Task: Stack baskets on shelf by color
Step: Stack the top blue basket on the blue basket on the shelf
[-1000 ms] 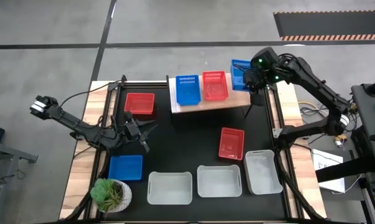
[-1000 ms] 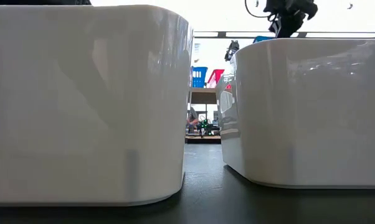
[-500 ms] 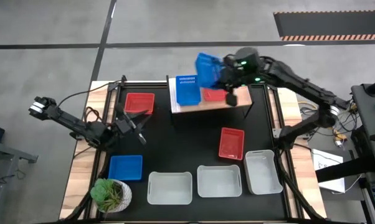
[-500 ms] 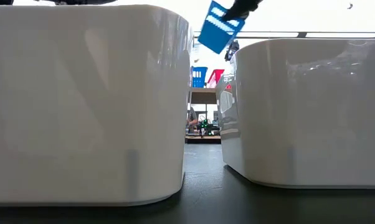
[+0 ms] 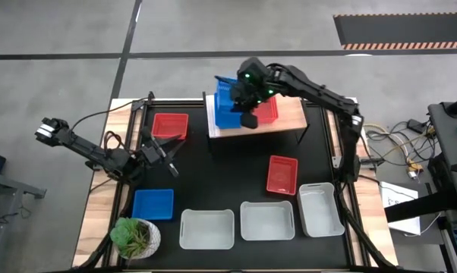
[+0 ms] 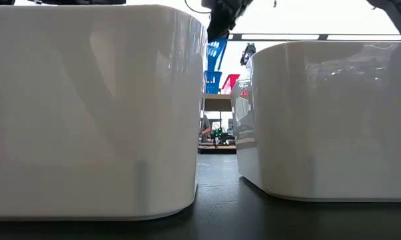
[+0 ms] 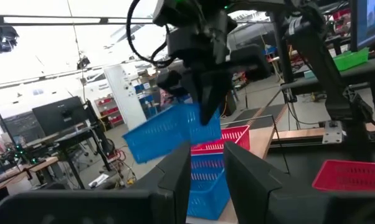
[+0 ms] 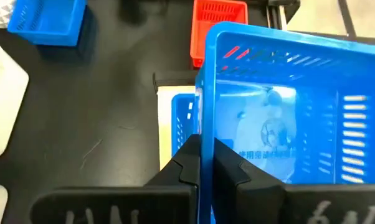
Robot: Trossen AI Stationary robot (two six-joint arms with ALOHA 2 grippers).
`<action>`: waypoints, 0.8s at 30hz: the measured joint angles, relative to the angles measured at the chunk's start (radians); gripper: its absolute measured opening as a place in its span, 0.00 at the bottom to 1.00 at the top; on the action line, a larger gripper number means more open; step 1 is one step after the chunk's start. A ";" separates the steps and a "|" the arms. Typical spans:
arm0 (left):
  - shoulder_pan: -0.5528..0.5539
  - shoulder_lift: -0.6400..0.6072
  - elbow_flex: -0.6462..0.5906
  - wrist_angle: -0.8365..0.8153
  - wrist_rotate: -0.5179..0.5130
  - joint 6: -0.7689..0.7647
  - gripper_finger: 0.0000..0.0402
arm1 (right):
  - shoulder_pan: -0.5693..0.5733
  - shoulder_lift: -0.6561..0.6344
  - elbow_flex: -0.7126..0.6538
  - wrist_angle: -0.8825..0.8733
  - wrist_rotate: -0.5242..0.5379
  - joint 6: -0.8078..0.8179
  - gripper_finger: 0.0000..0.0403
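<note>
Looking down: right gripper (image 5: 244, 97) above shelf (image 5: 293, 117), fingers pinching rim of blue basket (image 5: 227, 95), tilted over second blue basket (image 5: 230, 115) beside red basket (image 5: 266, 111). Left gripper (image 5: 170, 152) low over table (image 5: 213, 178), fingers half spread, holding nothing.
Low view: held basket hanging above shelf.
Right wrist: fingers (image 8: 189, 163) clamping basket wall.

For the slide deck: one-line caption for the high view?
Right gripper holds a blue basket over the shelf's blue one; left gripper waits.

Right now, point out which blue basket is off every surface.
The blue basket gripped by the right gripper, tilted above the shelf; the other two rest flat.
</note>
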 joint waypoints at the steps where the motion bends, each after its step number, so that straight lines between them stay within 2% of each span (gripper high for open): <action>1: 0.000 -0.001 0.000 0.000 0.000 0.000 0.20 | 0.000 0.017 0.019 -0.012 0.009 -0.001 0.02; 7: 0.000 -0.004 0.000 0.000 0.000 0.000 0.20 | 0.000 0.070 0.077 -0.081 0.058 -0.026 0.02; 24: 0.000 -0.002 0.000 0.001 0.000 -0.001 0.20 | 0.018 0.146 0.066 -0.119 0.073 -0.043 0.02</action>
